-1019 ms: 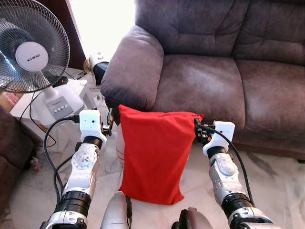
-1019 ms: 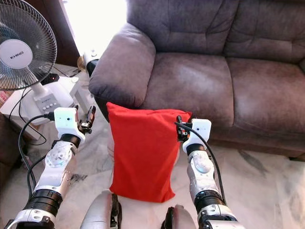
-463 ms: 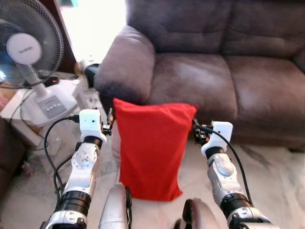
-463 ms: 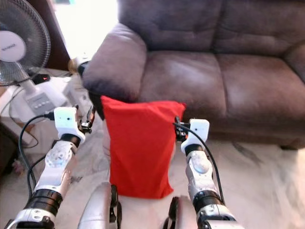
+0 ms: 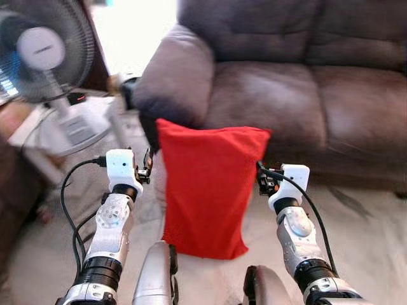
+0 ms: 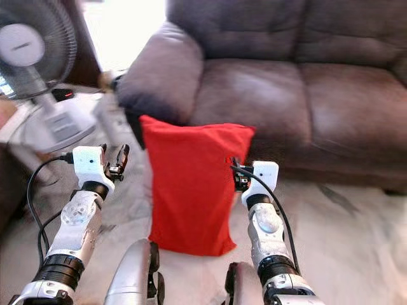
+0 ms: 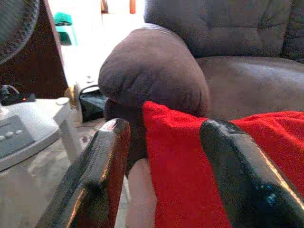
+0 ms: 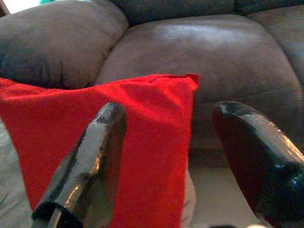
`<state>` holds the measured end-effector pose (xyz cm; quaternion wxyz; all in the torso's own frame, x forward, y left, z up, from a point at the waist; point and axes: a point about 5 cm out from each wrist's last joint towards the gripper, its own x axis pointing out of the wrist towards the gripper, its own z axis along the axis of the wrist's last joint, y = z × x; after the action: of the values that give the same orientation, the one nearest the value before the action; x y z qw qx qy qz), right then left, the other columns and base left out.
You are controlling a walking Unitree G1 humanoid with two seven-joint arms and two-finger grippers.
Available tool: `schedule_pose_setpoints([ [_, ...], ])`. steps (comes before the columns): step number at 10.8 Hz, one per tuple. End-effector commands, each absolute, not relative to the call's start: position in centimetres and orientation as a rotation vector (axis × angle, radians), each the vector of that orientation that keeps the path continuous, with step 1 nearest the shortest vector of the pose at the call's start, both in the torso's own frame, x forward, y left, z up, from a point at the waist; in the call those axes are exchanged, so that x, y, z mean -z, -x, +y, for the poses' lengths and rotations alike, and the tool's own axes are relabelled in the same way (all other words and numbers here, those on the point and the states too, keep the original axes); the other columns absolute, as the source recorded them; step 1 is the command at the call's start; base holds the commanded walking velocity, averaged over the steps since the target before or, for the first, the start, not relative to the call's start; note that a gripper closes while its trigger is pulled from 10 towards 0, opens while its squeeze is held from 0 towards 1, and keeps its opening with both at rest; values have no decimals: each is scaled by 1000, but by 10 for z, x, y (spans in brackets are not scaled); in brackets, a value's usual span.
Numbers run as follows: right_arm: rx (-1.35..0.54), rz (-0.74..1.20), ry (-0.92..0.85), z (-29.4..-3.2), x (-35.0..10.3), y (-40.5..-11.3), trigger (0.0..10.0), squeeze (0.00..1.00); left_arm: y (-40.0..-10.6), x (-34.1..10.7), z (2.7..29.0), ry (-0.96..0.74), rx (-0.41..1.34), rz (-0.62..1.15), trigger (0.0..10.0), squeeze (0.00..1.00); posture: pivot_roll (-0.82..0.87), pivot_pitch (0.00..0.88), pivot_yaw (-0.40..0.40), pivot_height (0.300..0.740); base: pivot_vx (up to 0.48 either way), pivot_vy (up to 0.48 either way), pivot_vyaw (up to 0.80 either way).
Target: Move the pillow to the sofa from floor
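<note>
A red pillow [image 5: 206,184] stands upright on the pale floor, right before the brown sofa [image 5: 280,95]; its top overlaps the seat front. My left gripper [image 5: 147,166] is at its left edge and my right gripper [image 5: 261,178] at its right edge, both near the upper part. In the left wrist view the black fingers [image 7: 95,180] stand wide apart, with the pillow's [image 7: 190,156] corner and the sofa armrest [image 7: 152,71] beyond them. The right wrist view shows its fingers [image 8: 85,161] open around the pillow's [image 8: 95,109] side edge. Whether either finger touches the cloth I cannot tell.
A standing fan [image 5: 44,51] and its white base [image 5: 70,127] are at the left, with a black cable [image 5: 67,197] trailing by my left arm. The sofa's fat armrest [image 5: 175,76] bulges just behind the pillow. Open marble floor [image 5: 362,216] lies to the right.
The whole picture has shifted and blurred, so the camera moved. The pillow stays between the two grippers, its top now a little higher against the sofa front.
</note>
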<state>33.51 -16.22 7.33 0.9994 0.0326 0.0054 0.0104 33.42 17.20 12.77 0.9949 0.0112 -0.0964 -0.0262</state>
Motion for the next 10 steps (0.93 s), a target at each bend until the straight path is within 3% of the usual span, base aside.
schedule_pose_setpoints([
  [1, -19, 23, -63, -163, -71, -334, 10000, 0, -335, -129, 172, -30, 62, -191, 10000, 0, 130, 182, 6, 612, 0, 0, 0],
  [8, -17, 32, -65, -163, -71, -335, 10000, 0, -335, -129, 172, -24, 68, -184, 10000, 0, 132, 190, 2, 612, 0, 0, 0],
  [10, -27, 30, -71, -161, -71, -335, 10000, 0, -335, -129, 172, -18, 71, -186, 10000, 0, 132, 191, 3, 587, 0, 0, 0],
])
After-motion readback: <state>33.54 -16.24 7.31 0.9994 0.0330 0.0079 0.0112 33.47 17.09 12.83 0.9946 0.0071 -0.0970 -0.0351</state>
